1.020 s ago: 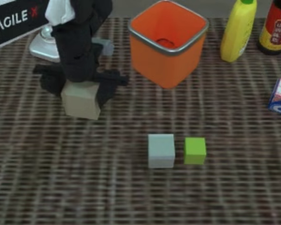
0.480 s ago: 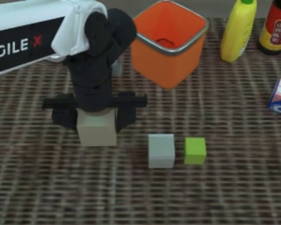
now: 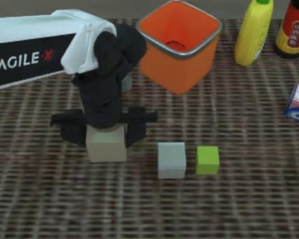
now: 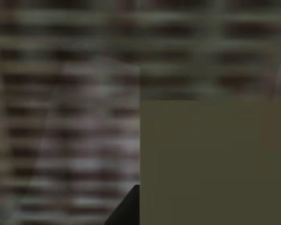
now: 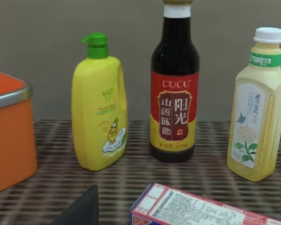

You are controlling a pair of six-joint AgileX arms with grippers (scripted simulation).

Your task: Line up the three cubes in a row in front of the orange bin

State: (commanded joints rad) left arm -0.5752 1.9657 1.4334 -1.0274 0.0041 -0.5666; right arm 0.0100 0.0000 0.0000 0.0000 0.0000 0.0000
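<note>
Two cubes are already placed side by side in front of the orange bin (image 3: 179, 47): the grey-blue cube (image 3: 171, 160) and the green cube (image 3: 208, 160); the beige cube (image 3: 106, 145) is clasped by the left pincer (image 3: 105, 130), left of them, apart from the grey-blue one; its setting-down is judged outstanding

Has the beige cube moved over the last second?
Yes. Held in the left pincer, the beige cube has travelled right and toward the near edge, closing on the stationary grey-blue cube.
</note>
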